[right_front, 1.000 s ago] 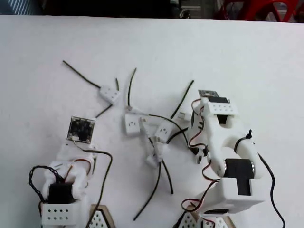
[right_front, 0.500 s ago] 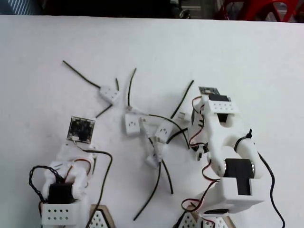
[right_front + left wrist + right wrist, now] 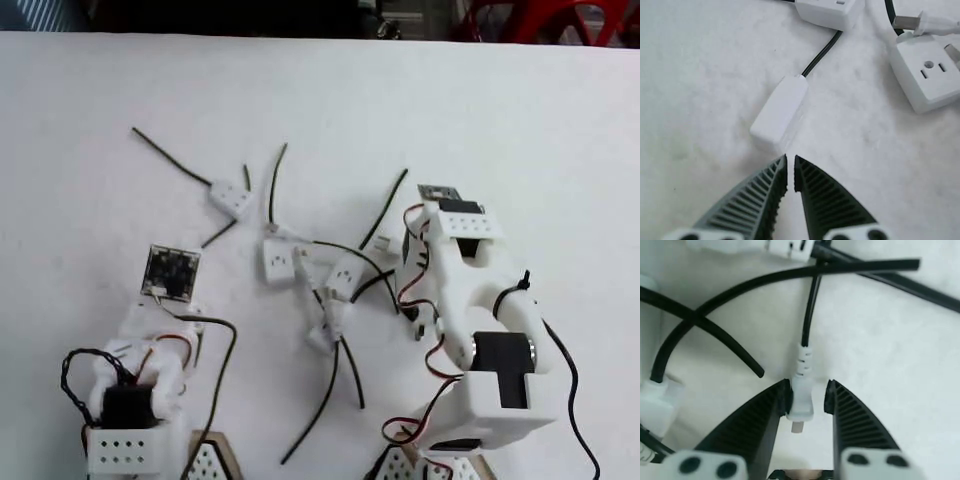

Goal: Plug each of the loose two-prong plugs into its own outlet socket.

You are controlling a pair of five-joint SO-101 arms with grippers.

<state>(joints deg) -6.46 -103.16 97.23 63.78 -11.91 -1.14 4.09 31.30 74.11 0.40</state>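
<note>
My right gripper point(image 3: 807, 386) is open, and its dark ribbed fingers point(image 3: 775, 405) straddle a white two-prong plug point(image 3: 801, 399) lying on the table. One finger touches the plug and a small gap shows at the other. The plug's black cord point(image 3: 810, 305) runs away from the gripper. From above, this plug point(image 3: 384, 243) lies just beside the right arm's wrist point(image 3: 458, 228). My left gripper point(image 3: 790, 162) is shut on nothing. Its tips sit just short of a white block point(image 3: 780, 111) on a black cord. A white outlet socket point(image 3: 927, 75) and a loose plug point(image 3: 920, 22) lie farther off.
Several white outlets with black cords lie tangled mid-table: one point(image 3: 232, 198) at the back left, one point(image 3: 280, 258) in the centre, two more point(image 3: 345, 272) point(image 3: 325, 325) nearer the right arm. The left arm point(image 3: 140, 370) sits at the front left.
The right arm's wrist has barely moved. The left arm and the outlets have not moved.
</note>
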